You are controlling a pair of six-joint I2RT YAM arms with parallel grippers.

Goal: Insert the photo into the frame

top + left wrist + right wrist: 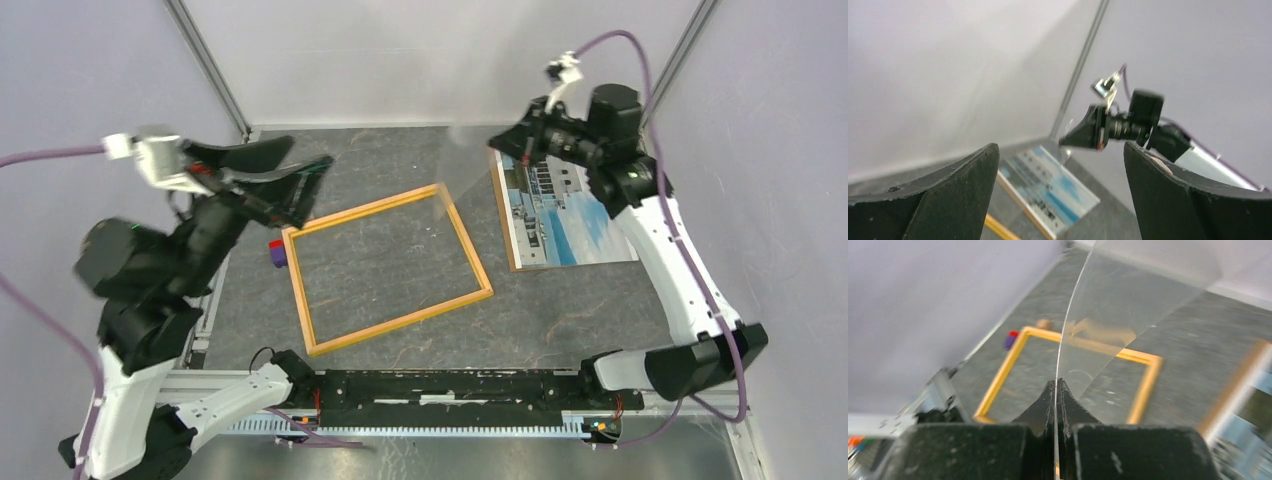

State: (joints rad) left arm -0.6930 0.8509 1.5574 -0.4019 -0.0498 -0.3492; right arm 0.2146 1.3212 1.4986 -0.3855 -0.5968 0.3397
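The frame [400,321], light orange wood, lies flat and empty in the middle of the table, also showing in the right wrist view [998,375]. To its right the photo [565,215] of a pale building under blue sky rests on a brown board [505,215]. My right gripper [508,140] is raised over the photo's far left corner, shut on the edge of a clear sheet [470,165] that slants down to the frame's far right corner. In its own view [1056,382] the sheet [1128,300] runs between the pressed jaws. My left gripper [318,190] hovers open and empty left of the frame [1060,147].
A small blue and red block [277,252] sits against the frame's far left corner. Grey walls and metal corner posts [210,70] close in the table on three sides. The arms' base rail [450,385] runs along the near edge.
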